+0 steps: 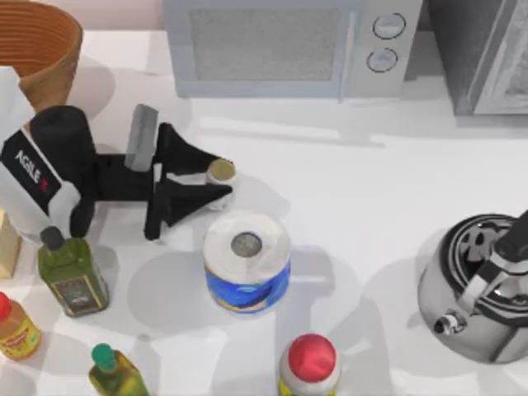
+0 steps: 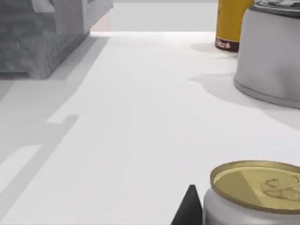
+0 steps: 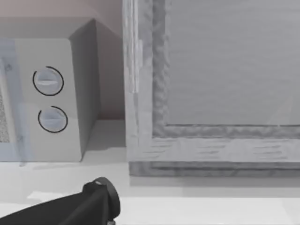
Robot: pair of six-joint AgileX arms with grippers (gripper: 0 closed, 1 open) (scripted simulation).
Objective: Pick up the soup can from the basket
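The soup can (image 1: 220,172), small with a tan-gold top, stands upright outside the basket, between the fingertips of my left gripper (image 1: 223,177). The gripper reaches in from the left and is shut on the can. In the left wrist view the soup can (image 2: 255,185) is close by, with one black fingertip (image 2: 190,208) against its side. The orange-brown wicker basket (image 1: 37,41) stands at the table's far left corner, behind my left arm. My right arm (image 1: 518,235) is parked at the right edge, over the kettle.
A white-and-blue paper roll (image 1: 247,260) stands just in front of the can. A red-capped jar (image 1: 310,363), oil bottles (image 1: 73,276) and a small orange bottle (image 1: 16,328) line the front. A microwave (image 1: 289,45) is at the back, a steel kettle (image 1: 478,289) at the right.
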